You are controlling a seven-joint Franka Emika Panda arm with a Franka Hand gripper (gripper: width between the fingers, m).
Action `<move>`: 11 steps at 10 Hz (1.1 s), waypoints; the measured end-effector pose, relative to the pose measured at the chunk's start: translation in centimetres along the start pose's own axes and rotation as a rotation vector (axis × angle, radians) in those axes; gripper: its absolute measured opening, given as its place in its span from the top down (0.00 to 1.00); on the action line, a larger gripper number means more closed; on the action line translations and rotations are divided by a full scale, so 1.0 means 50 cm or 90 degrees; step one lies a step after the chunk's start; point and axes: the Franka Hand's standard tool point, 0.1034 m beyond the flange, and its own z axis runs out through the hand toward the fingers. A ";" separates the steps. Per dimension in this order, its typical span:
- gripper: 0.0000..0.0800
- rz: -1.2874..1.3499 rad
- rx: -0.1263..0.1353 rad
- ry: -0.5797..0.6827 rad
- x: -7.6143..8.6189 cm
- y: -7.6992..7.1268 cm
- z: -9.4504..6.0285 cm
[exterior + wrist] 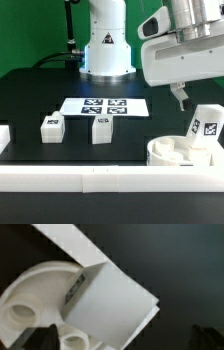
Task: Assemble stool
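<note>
The round white seat disc [172, 153] lies at the exterior view's right, against the front rail. One white tagged leg [207, 122] stands tilted in the seat. My gripper [181, 98] hangs just above and behind that leg, apart from it. In the wrist view the leg [112, 300] fills the middle over the seat [35, 283]. My gripper [122, 336] is open, its dark fingers [40, 336] wide apart at either side, with a dark gap between the leg and the other finger. Two more legs [51, 127] [100, 128] lie on the black table.
The marker board [105, 105] lies flat behind the two loose legs. A long white border rail [90, 178] runs along the front edge, with a short piece [5, 135] at the exterior view's left. The robot base [106, 50] stands at the back.
</note>
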 end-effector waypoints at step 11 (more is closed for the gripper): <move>0.19 -0.803 -0.054 -0.006 -0.009 -0.001 0.005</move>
